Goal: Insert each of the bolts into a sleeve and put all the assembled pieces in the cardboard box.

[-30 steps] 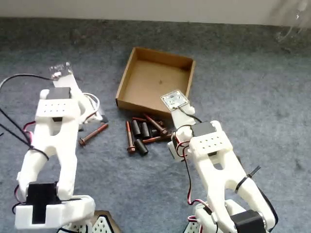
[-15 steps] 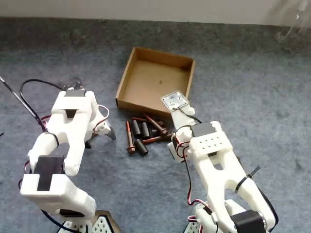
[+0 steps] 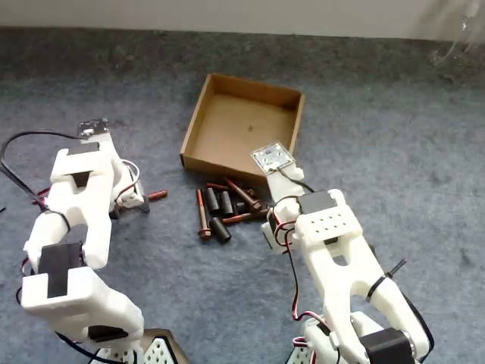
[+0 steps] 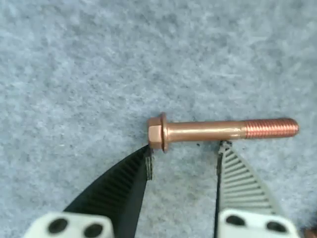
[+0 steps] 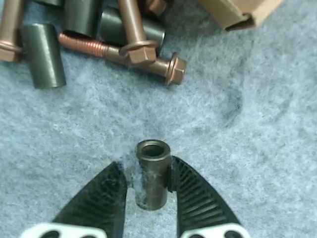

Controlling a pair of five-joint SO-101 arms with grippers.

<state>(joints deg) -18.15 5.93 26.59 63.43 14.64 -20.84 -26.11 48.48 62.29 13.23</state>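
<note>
A lone copper bolt (image 4: pixel 223 130) lies flat on the grey carpet, just beyond the tips of my left gripper (image 4: pixel 184 151), which is open and touches nothing. From above, the bolt's threaded end (image 3: pixel 157 195) pokes out beside the left arm. My right gripper (image 5: pixel 146 166) is shut on a dark sleeve (image 5: pixel 152 173), whose open end points toward the camera. The cardboard box (image 3: pixel 198 114) sits at the back centre with nothing inside. A pile of bolts and sleeves (image 3: pixel 221 205) lies in front of it, between the arms.
In the right wrist view, loose bolts (image 5: pixel 148 54) and sleeves (image 5: pixel 44 54) lie ahead of the held sleeve, with a box corner (image 5: pixel 237 15) beyond. Cables (image 3: pixel 23 144) trail from the left arm. Bare carpet stretches to the right of the box.
The left arm swung toward the pile, then back left. The lone bolt has shifted and now lies mostly hidden from above by that gripper. The right arm has not moved.
</note>
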